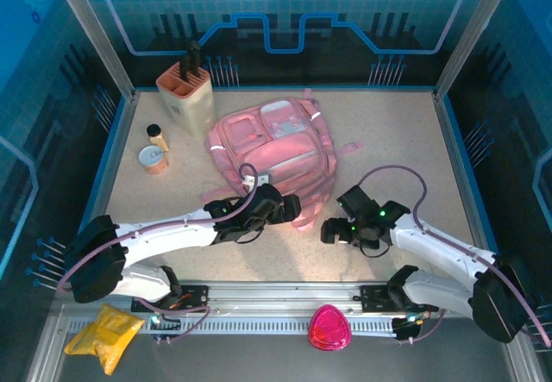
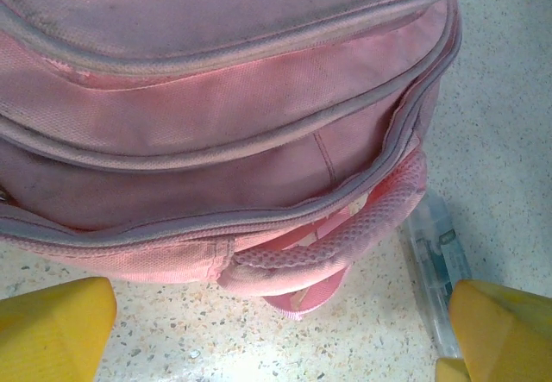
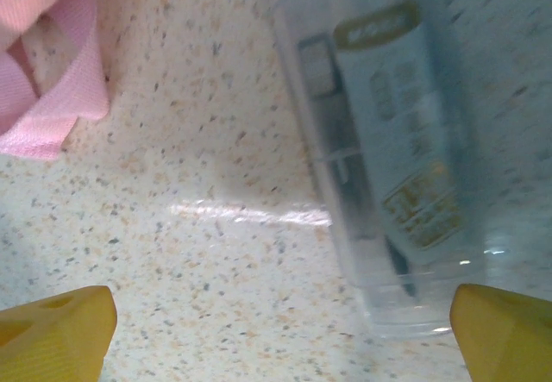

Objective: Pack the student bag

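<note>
Both arms have their jaws wide open with nothing in them. The left gripper [image 1: 291,209] sits at the near end of the bag [image 1: 272,149], facing its mesh handle [image 2: 345,244]. The right gripper [image 1: 331,230] hovers over a clear case [image 3: 388,166] lying just right of that handle. The bag lies flat mid-table; I'd say it's soft, light and floppy, bound to sag when lifted, so the handle looks the surest hold
</note>
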{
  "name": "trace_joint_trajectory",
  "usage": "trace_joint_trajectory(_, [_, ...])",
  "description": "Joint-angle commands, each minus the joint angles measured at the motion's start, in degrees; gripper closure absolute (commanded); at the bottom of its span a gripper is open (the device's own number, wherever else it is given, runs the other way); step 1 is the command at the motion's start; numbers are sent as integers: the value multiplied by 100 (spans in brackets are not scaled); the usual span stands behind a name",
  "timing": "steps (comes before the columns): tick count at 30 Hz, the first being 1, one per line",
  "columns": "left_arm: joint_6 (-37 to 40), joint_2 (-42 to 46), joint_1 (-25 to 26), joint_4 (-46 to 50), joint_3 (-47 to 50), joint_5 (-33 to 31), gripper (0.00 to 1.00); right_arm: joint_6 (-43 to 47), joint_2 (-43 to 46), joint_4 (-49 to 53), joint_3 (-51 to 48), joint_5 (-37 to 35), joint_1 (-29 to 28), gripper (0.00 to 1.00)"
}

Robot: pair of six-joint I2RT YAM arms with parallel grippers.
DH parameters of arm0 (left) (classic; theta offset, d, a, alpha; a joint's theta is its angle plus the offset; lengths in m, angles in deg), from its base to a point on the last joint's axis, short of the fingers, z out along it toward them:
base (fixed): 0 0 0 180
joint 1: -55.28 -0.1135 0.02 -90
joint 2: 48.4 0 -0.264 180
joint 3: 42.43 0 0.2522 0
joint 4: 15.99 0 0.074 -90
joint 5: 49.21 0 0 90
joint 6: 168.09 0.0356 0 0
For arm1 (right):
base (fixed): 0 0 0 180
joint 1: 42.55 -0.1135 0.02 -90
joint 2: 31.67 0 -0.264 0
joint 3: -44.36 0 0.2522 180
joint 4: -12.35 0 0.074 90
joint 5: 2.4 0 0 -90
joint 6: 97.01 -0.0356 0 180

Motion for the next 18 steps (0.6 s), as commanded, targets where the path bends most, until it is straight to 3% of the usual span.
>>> trace_joint_trajectory(1, [-41,99,44,119,35,-147,1,622,-277,646,471,-643,267,0])
trace_joint_trajectory(4, [-29,59,43,189,-10,-138,1,985,-548,644,487,-444,591,0])
trace_joint_trajectory(9, [-30,42,43,173,43,-183,1,1113,-962,527,383,-169,518,5])
trace_joint_trajectory(18, [-98,-45,45,223,4,-174,1,833,-1481,399,401,-367,-90,18])
